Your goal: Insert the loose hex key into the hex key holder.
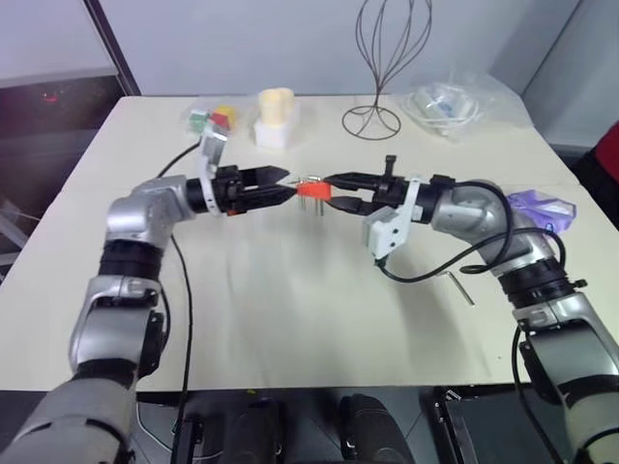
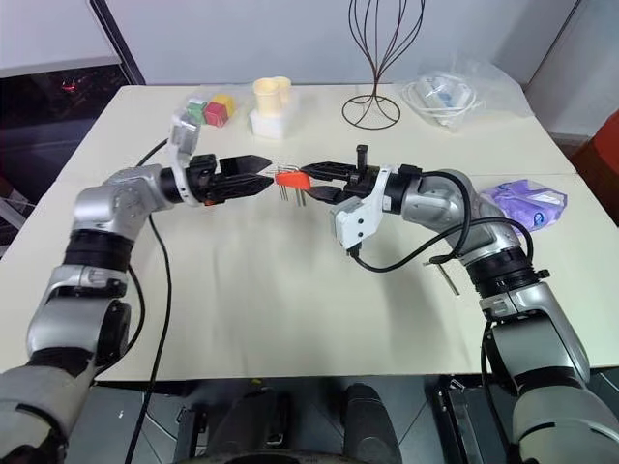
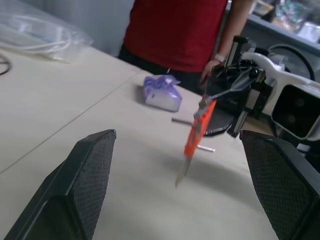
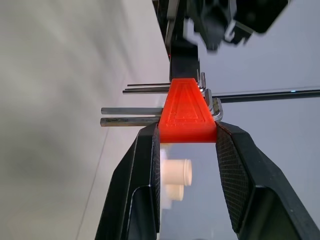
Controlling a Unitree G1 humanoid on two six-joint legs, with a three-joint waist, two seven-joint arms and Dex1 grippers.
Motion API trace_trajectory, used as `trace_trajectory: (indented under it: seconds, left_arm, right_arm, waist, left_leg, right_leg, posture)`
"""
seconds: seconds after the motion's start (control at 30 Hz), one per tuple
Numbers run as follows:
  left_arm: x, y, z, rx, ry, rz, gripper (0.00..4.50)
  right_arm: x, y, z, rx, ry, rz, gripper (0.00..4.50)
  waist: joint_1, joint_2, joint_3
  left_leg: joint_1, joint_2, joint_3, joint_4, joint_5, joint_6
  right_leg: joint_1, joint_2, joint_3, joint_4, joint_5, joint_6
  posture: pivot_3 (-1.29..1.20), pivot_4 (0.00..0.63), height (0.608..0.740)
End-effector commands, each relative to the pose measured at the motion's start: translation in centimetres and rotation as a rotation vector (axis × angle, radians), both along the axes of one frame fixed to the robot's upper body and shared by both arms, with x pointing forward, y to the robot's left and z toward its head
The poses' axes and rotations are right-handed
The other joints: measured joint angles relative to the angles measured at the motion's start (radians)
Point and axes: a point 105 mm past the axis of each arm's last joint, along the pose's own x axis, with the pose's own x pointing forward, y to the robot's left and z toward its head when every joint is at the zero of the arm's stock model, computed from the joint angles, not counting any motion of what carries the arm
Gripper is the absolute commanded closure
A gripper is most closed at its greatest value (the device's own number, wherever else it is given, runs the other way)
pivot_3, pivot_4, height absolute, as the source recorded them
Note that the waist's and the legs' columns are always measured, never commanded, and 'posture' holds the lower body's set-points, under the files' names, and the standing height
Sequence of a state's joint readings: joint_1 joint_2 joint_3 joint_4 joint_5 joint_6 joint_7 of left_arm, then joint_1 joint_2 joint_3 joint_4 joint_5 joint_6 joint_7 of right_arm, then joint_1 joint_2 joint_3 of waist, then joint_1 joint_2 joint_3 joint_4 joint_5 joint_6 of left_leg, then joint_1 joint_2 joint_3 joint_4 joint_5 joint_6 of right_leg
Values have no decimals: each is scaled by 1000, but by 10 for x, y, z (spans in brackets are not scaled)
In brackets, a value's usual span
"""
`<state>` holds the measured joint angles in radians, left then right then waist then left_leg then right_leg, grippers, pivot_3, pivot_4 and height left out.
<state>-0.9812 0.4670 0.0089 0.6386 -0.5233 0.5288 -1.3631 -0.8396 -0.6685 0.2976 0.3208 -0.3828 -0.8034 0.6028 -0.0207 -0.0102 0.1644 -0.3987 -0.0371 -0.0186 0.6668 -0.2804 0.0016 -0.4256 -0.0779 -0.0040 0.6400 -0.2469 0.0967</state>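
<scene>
Right now I see the cream tabletop spread under both arms, which are raised over its middle and point at each other. On its far side stand a wire stand, a clear bag of tubing, a cream block and a bag of coloured cubes; a purple bag lies at the right edge. A person in a red shirt stands beyond that edge in my left wrist view.

My right gripper has its fingers clenched on the hex key holder, holding the red-orange block in the air above the tabletop, its grey keys hanging down. In my right wrist view the block sits pinched between the two pads.

My left gripper has its fingers spread wide and grasps nothing; its tips are just beside the holder.

The loose hex key lies flat on the tabletop below my right forearm, well apart from both grippers.
</scene>
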Motion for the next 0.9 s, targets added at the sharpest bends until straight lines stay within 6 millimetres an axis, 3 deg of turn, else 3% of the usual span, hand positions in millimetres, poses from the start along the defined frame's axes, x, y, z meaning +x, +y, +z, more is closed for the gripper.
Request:
trace_trajectory:
  seconds: [0.03, 0.37, 0.47, 0.67, 0.7, 0.9]
  left_arm:
    - [-2, -7, 8, 22, -63, -53, 348]
    - [0, -21, 8, -7, -67, -87, 348]
    - [0, -24, 8, -11, -66, -95, 1214]
    - [-4, -26, 5, -7, -57, -125, 4206]
    - [-4, -26, 5, -6, -58, -126, 4469]
    - [-2, -26, 2, 15, -78, -103, 4469]
  right_arm:
    - [-4, 1, 20, 43, -63, 13, 3491]
    - [-8, 5, 16, 51, -49, 16, 3491]
    - [-8, 5, 14, 51, -44, 16, 3491]
    - [-9, 7, 14, 55, -40, 18, 3491]
    - [-9, 8, 14, 56, -39, 18, 3491]
    - [-10, 8, 11, 60, -28, 18, 3491]
  waist:
    - [-1, 0, 0]
    - [5, 0, 0]
    - [4, 0, 0]
    - [3, 0, 0]
    - [3, 0, 0]
    - [4, 0, 0]
  left_leg:
    - [0, 0, 0, 0, 0, 0]
    - [-1, 0, 0, 1, 0, 0]
    - [-1, 0, 0, 1, 0, 0]
    - [-1, 0, 0, 1, 0, 0]
    - [-1, 0, 0, 1, 0, 0]
    - [-1, 0, 0, 1, 0, 0]
  right_leg:
    - [0, 0, 0, 0, 0, 0]
    - [0, 0, 0, 0, 0, 0]
    - [0, 0, 0, 0, 0, 0]
    - [0, 0, 0, 0, 0, 0]
    - [0, 0, 0, 0, 0, 0]
    - [0, 0, 0, 0, 0, 0]
  posture:
    - [0, 150, 740]
    - [0, 150, 740]
    - [0, 150, 740]
    - [0, 150, 740]
    - [0, 150, 740]
    - [0, 150, 740]
